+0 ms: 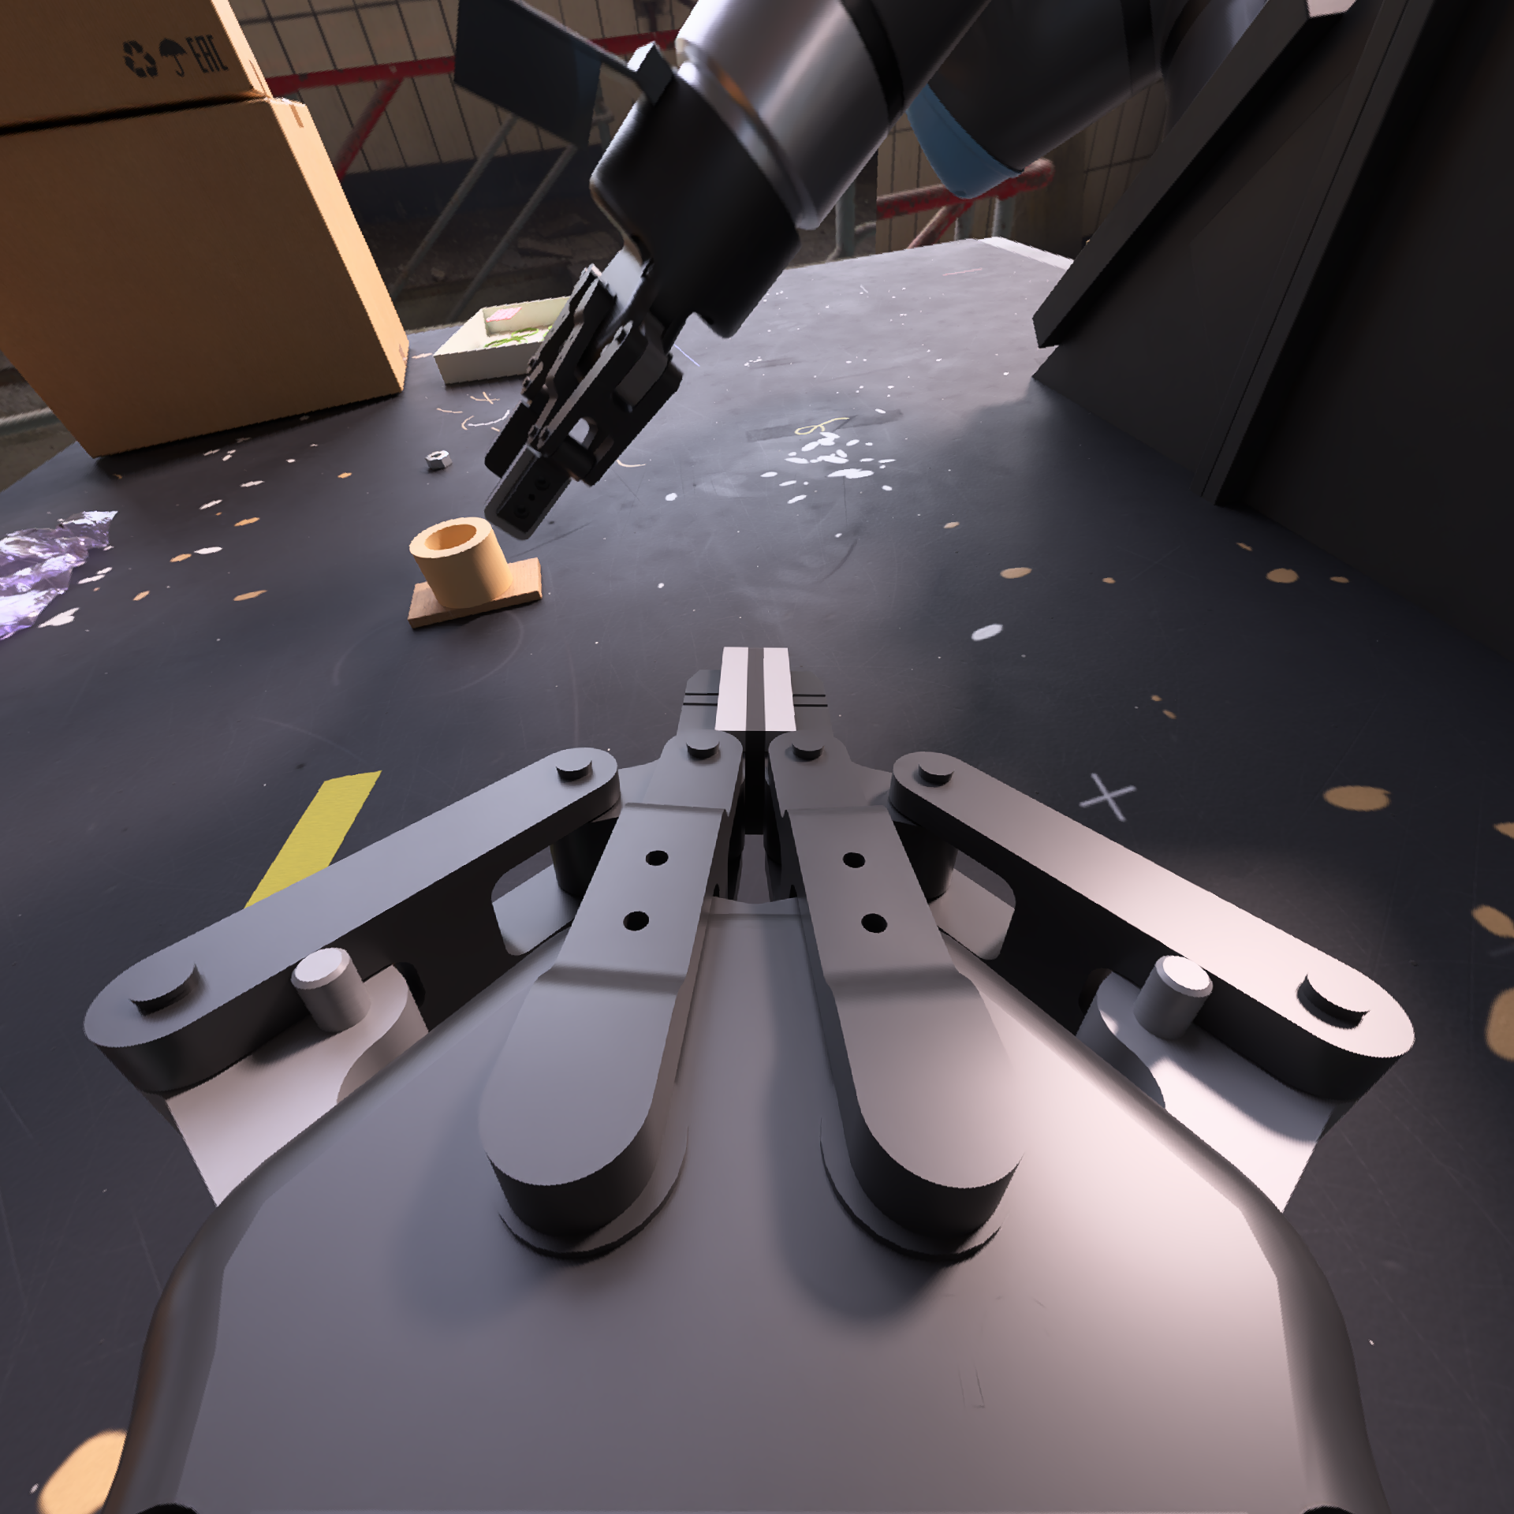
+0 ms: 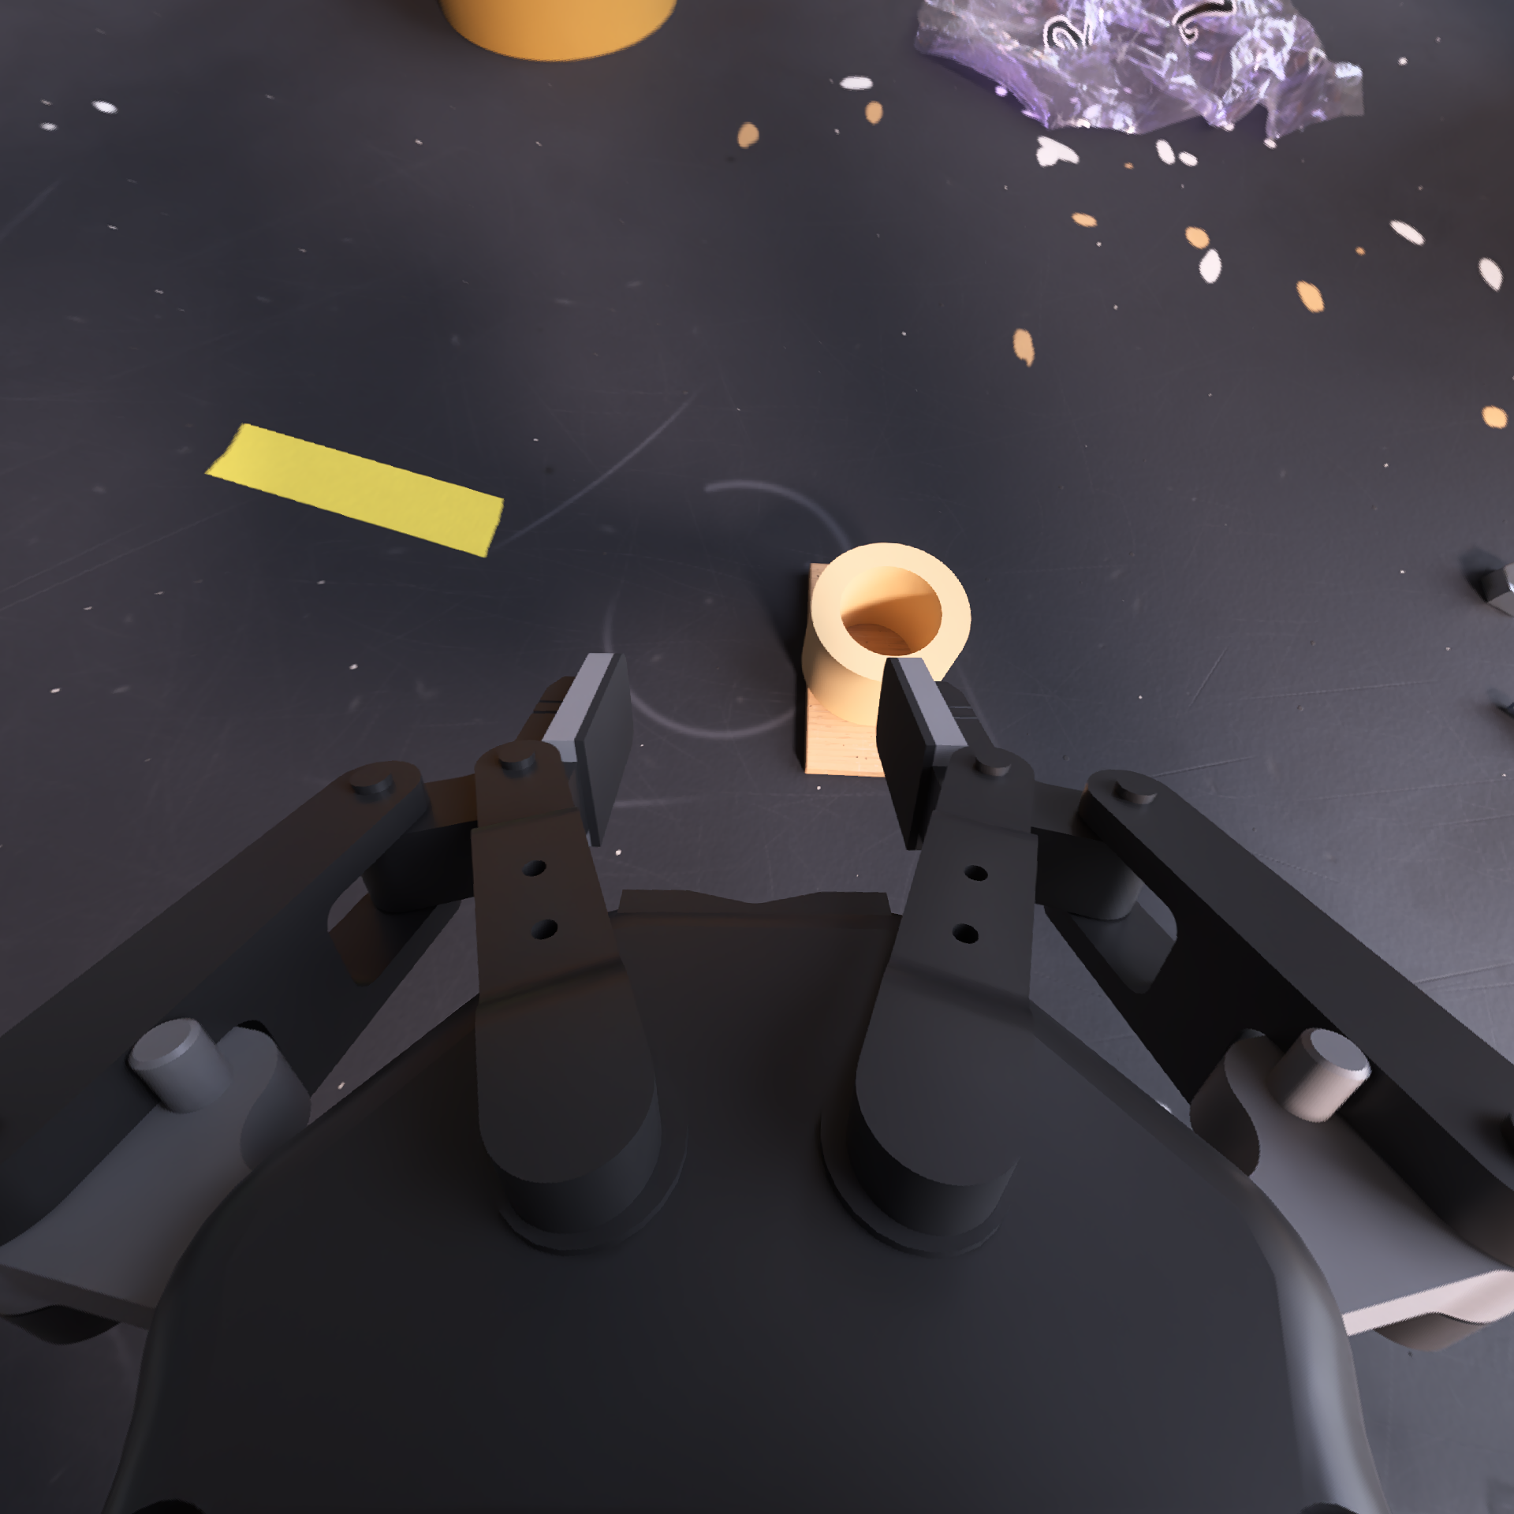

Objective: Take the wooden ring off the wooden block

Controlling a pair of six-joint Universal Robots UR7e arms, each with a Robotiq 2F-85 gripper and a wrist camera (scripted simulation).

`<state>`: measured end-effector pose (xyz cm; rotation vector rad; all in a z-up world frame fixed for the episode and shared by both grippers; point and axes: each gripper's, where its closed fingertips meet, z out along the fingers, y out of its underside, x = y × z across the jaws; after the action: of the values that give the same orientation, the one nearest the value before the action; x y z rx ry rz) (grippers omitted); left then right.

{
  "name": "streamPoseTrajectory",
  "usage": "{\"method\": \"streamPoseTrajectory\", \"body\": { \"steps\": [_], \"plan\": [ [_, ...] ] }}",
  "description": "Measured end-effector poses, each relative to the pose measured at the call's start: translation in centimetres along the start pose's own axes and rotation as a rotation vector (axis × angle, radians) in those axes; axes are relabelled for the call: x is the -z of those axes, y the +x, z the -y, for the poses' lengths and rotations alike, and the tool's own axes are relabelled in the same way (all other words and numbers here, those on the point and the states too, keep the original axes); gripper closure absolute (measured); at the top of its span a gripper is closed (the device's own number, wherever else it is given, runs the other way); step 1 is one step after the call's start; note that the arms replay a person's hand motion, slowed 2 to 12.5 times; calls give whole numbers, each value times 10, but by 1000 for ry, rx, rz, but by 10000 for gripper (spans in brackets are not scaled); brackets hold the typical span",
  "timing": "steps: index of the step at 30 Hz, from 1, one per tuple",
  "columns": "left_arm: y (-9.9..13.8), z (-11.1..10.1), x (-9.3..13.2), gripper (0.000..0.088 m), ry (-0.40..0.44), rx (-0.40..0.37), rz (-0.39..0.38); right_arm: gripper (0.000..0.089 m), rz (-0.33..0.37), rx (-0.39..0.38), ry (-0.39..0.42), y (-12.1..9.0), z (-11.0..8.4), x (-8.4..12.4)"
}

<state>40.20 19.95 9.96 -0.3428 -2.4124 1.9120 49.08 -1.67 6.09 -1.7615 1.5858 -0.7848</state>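
A pale wooden ring (image 1: pixel 459 561), a thick short tube, stands upright on a flat wooden block (image 1: pixel 479 602) on the dark table. In the right wrist view the ring (image 2: pixel 889 623) and block (image 2: pixel 840 745) lie just ahead of my right gripper (image 2: pixel 754 721), which is open and empty; its right finger (image 2: pixel 913 721) overlaps the ring's near rim. In the left wrist view the right gripper (image 1: pixel 524 500) hovers just above and right of the ring. My left gripper (image 1: pixel 754 688) is shut and empty, nearer the camera, well short of the ring.
Cardboard boxes (image 1: pixel 180 246) stand at the back left, a white tray (image 1: pixel 500 340) behind the right gripper, a small nut (image 1: pixel 438 460), crumpled purple foil (image 2: pixel 1147 65), a yellow tape strip (image 2: pixel 356 487), an orange cylinder (image 2: pixel 557 24), and a dark structure (image 1: pixel 1311 287) at right.
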Motion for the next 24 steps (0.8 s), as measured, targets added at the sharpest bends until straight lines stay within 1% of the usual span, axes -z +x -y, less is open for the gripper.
{"method": "streamPoseTrajectory", "body": {
  "steps": [6,12,19,24],
  "plan": [
    [4,2,2,882,8,-15,-4,271,-56,-20,-19,9,-5,-20],
    [12,1,5,882,-3,-15,-16,214,-113,-36,-26,23,-4,-32],
    [27,-10,8,882,-64,16,-60,172,-114,-60,-55,28,-5,-40],
    [38,-20,12,882,-107,38,-92,157,-124,-57,-89,33,-7,-43]
  ]
}}
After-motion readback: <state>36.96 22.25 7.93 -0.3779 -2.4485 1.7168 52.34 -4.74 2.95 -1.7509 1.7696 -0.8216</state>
